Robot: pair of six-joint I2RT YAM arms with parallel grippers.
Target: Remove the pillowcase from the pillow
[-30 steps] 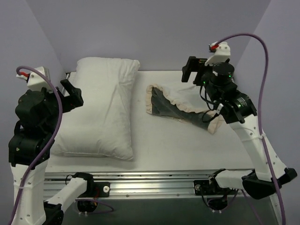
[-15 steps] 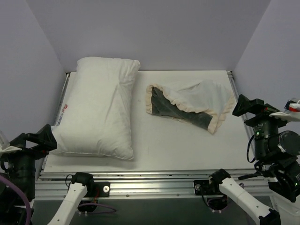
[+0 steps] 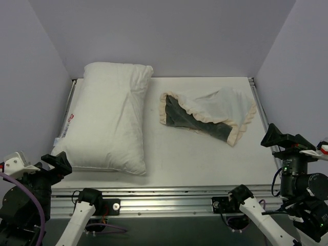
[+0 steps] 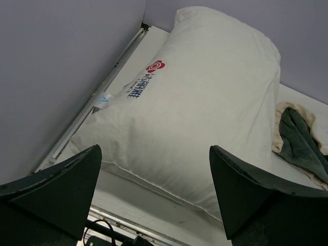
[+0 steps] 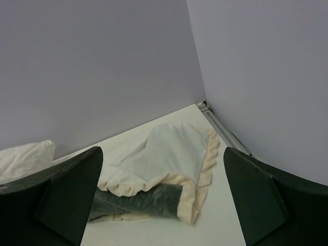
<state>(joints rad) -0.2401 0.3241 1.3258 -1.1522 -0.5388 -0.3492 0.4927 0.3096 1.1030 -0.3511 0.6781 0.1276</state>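
Locate the pillow (image 3: 107,118) first; every position below is given from it. It lies on the bench (image 3: 189,154) with its long axis running from the near edge toward the back wall. Its red-printed label (image 3: 70,119) sits on the long side that faces away from the pillowcase.

The pillowcase (image 3: 207,115) lies to the right of the pillow and is fully off it, with a strip of bare bench between the two. Most of its upper surface is the pale cream face. A band of the dark grey fuzzy face shows along the side nearest the pillow and along the near side, bordered by the cream frill (image 3: 238,133).

The left claw (image 3: 57,163) sits just off the pillow's near left corner. Its fingers are spread wide with nothing between them. It appears clear of the corner, but the overhead view does not settle this.

The right claw (image 3: 281,137) is well to the right of the pillow, beyond the pillowcase. Its fingers are also spread wide, and it holds nothing.
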